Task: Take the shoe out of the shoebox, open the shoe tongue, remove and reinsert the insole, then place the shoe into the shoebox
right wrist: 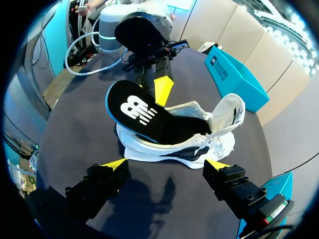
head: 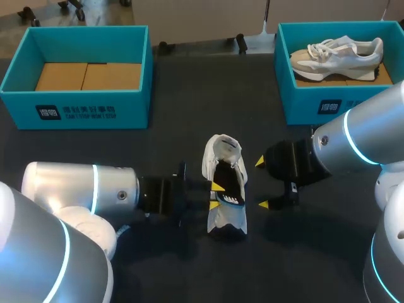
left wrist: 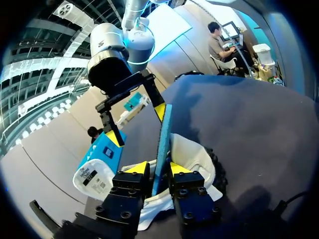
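On the table (head: 189, 113), left gripper (left wrist: 158, 168) pinches logo-marked insole (right wrist: 149, 122).

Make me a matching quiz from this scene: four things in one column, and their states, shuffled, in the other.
Things:
1 insole
2 left shoebox
3 right shoebox
4 right pincer

States:
A open, beside the unboxed shoe
B holds a second shoe
C clamped in the left pincer, partly out of the shoe
D holds only brown cardboard

Pairs: 1-C, 2-D, 3-B, 4-A.
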{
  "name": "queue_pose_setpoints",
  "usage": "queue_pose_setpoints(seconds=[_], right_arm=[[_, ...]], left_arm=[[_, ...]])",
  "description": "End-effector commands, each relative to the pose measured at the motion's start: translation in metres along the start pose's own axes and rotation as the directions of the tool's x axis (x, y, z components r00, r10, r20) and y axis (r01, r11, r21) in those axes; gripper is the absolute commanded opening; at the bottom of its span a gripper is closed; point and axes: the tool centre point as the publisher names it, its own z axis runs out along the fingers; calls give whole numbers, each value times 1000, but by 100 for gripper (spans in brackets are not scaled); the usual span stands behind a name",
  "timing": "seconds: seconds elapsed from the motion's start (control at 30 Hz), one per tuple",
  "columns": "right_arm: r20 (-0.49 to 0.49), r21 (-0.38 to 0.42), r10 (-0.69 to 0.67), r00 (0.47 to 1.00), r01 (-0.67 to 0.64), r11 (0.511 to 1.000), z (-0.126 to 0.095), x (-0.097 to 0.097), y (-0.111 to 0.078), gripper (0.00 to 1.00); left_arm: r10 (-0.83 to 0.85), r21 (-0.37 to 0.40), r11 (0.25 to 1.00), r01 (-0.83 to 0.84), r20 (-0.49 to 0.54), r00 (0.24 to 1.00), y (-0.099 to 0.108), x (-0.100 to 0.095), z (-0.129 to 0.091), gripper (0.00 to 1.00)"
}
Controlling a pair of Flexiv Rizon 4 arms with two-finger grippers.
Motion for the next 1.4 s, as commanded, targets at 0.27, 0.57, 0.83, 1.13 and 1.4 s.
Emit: queue_pose_setpoints(seconds=[0.27,0.57,0.83,1.13,1.4], right_arm=[[1,-3,-1,1000,1,1000,0,1,0,100],[1,-3,-1,1000,1,1000,0,1,0,100],[1,-3,-1,1000,1,1000,0,1,0,100],[1,-3,-1,1000,1,1000,0,1,0,100],[1,-3,-1,1000,1,1000,0,1,0,100]], left_arm=[[46,-31,998,-47,-28,999,9,6,18,0],[89,-64,994,-89,-5,996,26,-9,19,0],[91,-70,993,-92,-7,996,26,-10,17,0],[54,-10,998,-54,-25,998,5,4,14,29],[52,11,999,-51,-52,997,0,12,17,18]])
